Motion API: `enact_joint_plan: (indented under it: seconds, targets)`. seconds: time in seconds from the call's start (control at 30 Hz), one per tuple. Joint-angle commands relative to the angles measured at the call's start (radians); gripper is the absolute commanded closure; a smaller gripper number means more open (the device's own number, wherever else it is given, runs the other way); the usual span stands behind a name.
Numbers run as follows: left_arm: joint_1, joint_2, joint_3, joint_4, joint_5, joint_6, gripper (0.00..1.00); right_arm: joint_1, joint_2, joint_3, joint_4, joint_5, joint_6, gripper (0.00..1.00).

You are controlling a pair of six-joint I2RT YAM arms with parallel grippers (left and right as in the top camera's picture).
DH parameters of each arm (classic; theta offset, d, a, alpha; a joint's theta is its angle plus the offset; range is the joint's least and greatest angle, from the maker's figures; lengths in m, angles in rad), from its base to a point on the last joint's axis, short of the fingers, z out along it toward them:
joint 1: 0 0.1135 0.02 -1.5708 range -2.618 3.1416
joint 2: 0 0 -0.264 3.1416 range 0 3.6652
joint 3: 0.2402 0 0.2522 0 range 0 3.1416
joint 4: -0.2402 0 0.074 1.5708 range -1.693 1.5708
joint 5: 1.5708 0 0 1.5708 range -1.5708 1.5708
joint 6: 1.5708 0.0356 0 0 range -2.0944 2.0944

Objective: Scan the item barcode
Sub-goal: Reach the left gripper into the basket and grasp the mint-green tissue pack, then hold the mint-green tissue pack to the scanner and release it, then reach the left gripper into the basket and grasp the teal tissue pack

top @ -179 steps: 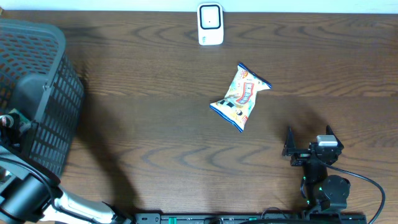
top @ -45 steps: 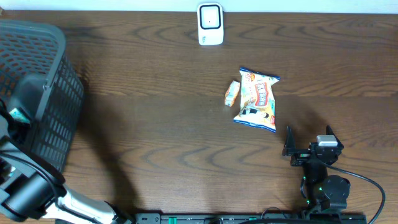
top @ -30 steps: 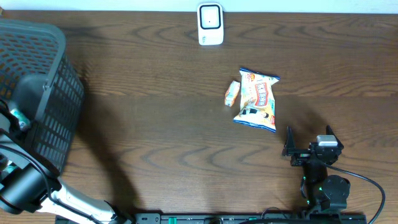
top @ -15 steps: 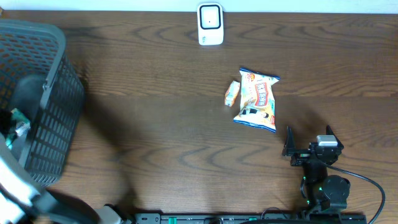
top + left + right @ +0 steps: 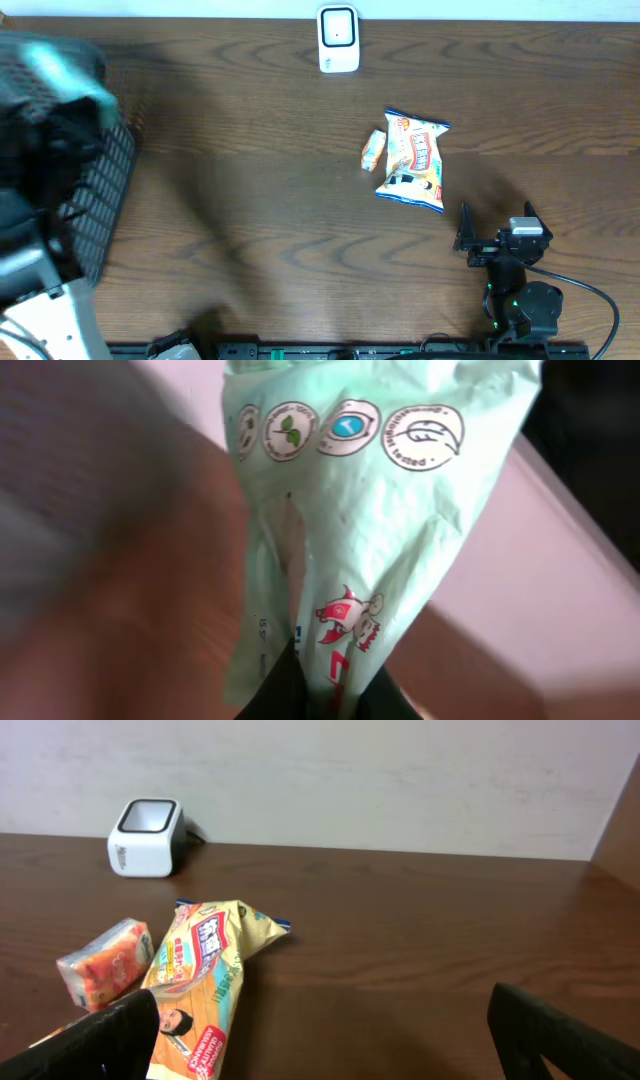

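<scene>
A mint-green packet [image 5: 350, 510] with round printed emblems fills the left wrist view, and my left gripper [image 5: 325, 695] is shut on its lower end. From overhead the same packet [image 5: 62, 68] is a pale green blur above the basket at the far left. The white barcode scanner [image 5: 338, 38] stands at the table's far edge, also in the right wrist view [image 5: 146, 837]. My right gripper [image 5: 495, 225] rests open near the front right, nothing between its fingers [image 5: 100, 1040].
A dark mesh basket [image 5: 105, 190] stands at the left edge. A yellow and blue snack bag [image 5: 414, 160] and a small orange packet [image 5: 373, 149] lie mid-table, just beyond the right gripper. The bag [image 5: 200, 985] and orange packet [image 5: 105, 960] show close ahead of it.
My left arm has swung up out of the basket with the green packet, blurring as it moves. The right arm and the items on the table have not moved.
</scene>
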Motion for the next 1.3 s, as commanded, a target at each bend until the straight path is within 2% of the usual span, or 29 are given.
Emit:
enact_joint_plan:
  seconds: [0.0, 0.07, 0.23, 0.4, 0.5, 0.67, 0.7, 0.73, 0.77, 0.97, 1.13, 1.27]
  targets:
    - [-0.195, 0.03, 0.01, 0.003, 0.044, 0.136, 0.93, 0.011, -0.004, -0.001, -0.005, 0.003, -0.008, 0.01]
    - [-0.323, 0.066, 0.01, 0.002, -0.008, 0.173, 0.92, 0.011, -0.004, -0.001, -0.005, 0.003, -0.008, 0.01]
    - [-0.578, 0.208, 0.006, 0.01, -0.261, 0.174, 0.93, 0.011, -0.004, -0.001, -0.004, 0.003, -0.008, 0.01]
    - [-0.741, 0.41, 0.006, 0.099, -0.357, 0.174, 0.92, 0.011, -0.004, -0.001, -0.005, 0.003, -0.008, 0.01]
    - [-0.798, 0.525, 0.006, 0.161, -0.357, 0.174, 0.93, 0.011, -0.004, -0.001, -0.004, 0.003, -0.008, 0.01]
    - [-0.851, 0.682, 0.006, 0.24, -0.357, 0.173, 0.92, 0.011, -0.004, -0.001, -0.005, 0.003, -0.008, 0.01]
    - [-0.859, 0.71, 0.006, 0.251, -0.357, 0.173, 0.83, 0.011, -0.004, -0.001, -0.005, 0.003, -0.008, 0.01]
    - [-0.867, 0.735, 0.006, 0.258, -0.356, 0.174, 0.66, 0.011, -0.004, -0.001, -0.005, 0.003, -0.008, 0.01]
    - [-0.873, 0.756, 0.006, 0.262, -0.356, 0.173, 0.55, 0.011, -0.004, -0.001, -0.005, 0.003, -0.008, 0.01]
    - [-0.888, 0.774, 0.007, 0.259, -0.356, 0.173, 0.37, 0.011, -0.004, -0.001, -0.005, 0.003, -0.008, 0.01]
    - [-0.847, 0.65, 0.009, 0.261, -0.357, 0.18, 0.36, 0.011, -0.003, -0.001, -0.005, 0.003, -0.008, 0.01]
    - [-0.75, 0.49, 0.009, 0.257, -0.401, 0.224, 0.36, 0.011, -0.003, -0.001, -0.004, 0.003, -0.008, 0.01]
